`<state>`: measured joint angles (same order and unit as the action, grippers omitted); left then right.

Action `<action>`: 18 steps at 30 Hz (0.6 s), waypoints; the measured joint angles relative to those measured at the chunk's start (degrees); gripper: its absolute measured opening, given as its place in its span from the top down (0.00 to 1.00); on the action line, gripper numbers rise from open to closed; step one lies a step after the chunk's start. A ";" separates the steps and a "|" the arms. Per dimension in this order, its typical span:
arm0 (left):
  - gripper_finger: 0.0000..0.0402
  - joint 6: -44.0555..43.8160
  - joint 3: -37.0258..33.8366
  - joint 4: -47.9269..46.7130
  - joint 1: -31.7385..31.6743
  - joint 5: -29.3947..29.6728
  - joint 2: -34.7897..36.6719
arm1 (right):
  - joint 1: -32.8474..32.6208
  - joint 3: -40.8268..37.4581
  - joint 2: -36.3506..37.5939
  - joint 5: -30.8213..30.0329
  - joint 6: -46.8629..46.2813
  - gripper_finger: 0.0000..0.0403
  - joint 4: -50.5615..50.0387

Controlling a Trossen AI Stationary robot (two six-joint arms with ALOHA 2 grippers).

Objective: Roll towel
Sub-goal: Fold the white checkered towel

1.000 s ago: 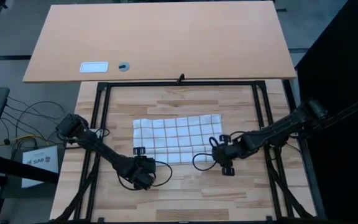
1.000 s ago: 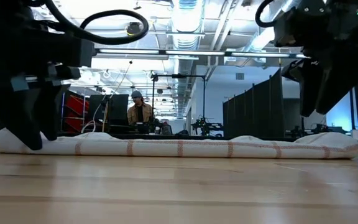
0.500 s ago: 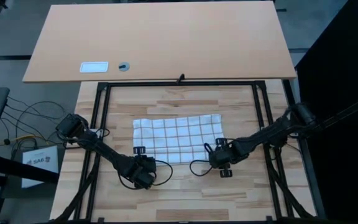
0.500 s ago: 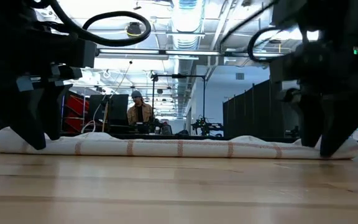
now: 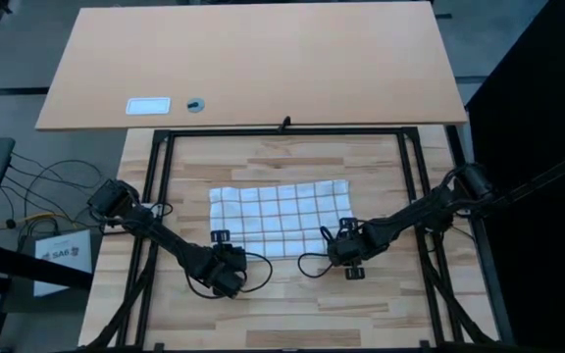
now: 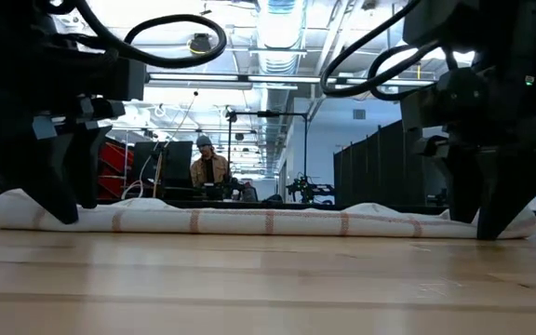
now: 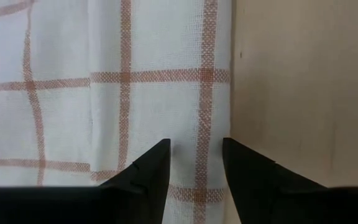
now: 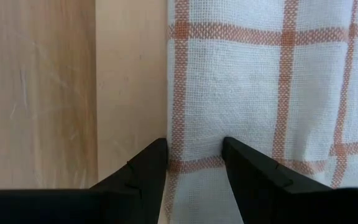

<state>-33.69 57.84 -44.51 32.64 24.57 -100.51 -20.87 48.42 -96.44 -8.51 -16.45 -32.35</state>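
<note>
The towel (image 5: 279,218), white with thin reddish-brown check lines, lies flat on the wooden table, seen edge-on as a low band in the low view (image 6: 268,221). My left gripper (image 5: 219,238) stands open at the towel's near left corner, fingers pointing down (image 7: 196,155). My right gripper (image 5: 346,228) stands open at the near right corner (image 8: 194,149). Each gripper has the towel's near-edge strip between its two fingers. My left gripper comes from above, slanting down, and its open fingertips (image 6: 63,216) reach the towel's near left corner (image 7: 194,140). One tip sits on the cloth, the other at its near edge. The cloth lies flat and unlifted. My right gripper comes almost straight down. Its open fingertips (image 6: 487,233) reach table level at the towel's near right corner (image 8: 194,134), one tip on the cloth and one on the wood beside the near edge. The cloth lies flat there.
A black frame (image 5: 165,137) runs around the work area. Beyond it is a large tan board (image 5: 263,49) with a white label card (image 5: 148,105) and a small round object (image 5: 195,103). Cables loop beside both grippers. A person (image 6: 210,167) stands in the room behind.
My right gripper has come down from above the table onto the towel's near right corner, shifting slightly toward the table's left and tipping more upright. The towel has not moved.
</note>
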 joint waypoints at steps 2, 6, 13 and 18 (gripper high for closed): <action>0.70 -0.03 -0.80 1.20 0.00 -0.04 0.00 | 0.03 -0.02 -0.04 0.00 0.00 0.63 -0.01; 0.75 -0.29 -1.68 3.44 0.02 -2.77 0.03 | 0.03 -0.07 -0.09 0.27 -0.02 0.63 -0.06; 0.78 -0.68 -0.59 3.65 0.87 -6.20 0.04 | 0.07 -0.09 -0.13 0.52 -0.04 0.63 -0.12; 0.73 -0.81 -0.89 3.53 0.07 -6.33 0.04 | 0.07 -0.11 -0.15 0.68 -0.04 0.63 -0.14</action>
<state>-34.50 56.95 -40.98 32.72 18.23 -100.47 -20.80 48.31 -96.60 -7.84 -16.49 -32.49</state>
